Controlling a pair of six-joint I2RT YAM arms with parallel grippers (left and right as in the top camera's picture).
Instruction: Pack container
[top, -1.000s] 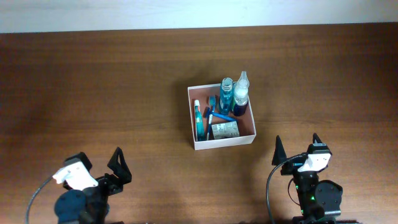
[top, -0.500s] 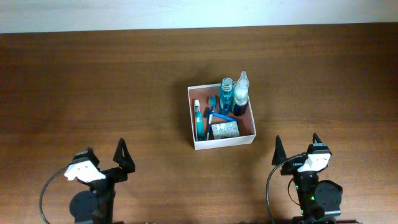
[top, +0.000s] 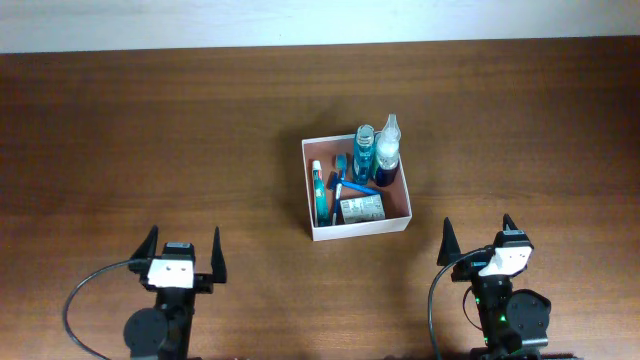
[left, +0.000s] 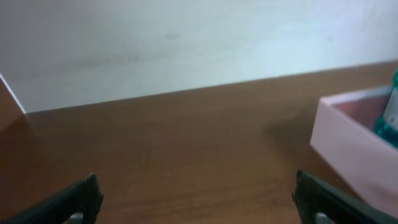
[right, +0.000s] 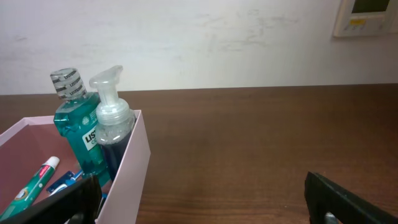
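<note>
**Item 1, container** (top: 362, 231): square, shallow, open-topped box with thin white walls and a reddish-brown inside; stands on the table (top: 150, 130) a little right of centre, ahead of both arms and well apart from each; nearer the right arm's side than the left; in the left wrist view only one pale corner (left: 354, 149) shows at the right edge; in the right wrist view its near wall (right: 134, 162) fills the lower left.

**Item 2, contents of the container:**
- mouthwash bottle (top: 364, 150), teal with a ribbed clear cap, upright in the far part of the box (right: 78, 134);
- pump bottle (top: 387, 150), clear top over dark blue liquid, upright, just beside the mouthwash bottle and against the far right corner (right: 115, 134);
- toothpaste tube (top: 318, 190), green and white, lying along the left wall;
- small blue pieces (top: 350, 185) lying in the middle (too small to tell what they are);
- small patterned packet (top: 360, 209), lying flat near the front wall.

**Item 3, left gripper** (top: 185, 233): at the near left edge of the table; jaws spread wide, nothing between them; fingers pointing away toward the far wall.

**Item 4, right gripper** (top: 477, 222): at the near right edge; jaws likewise released and bare; container ahead and to its left.
</note>
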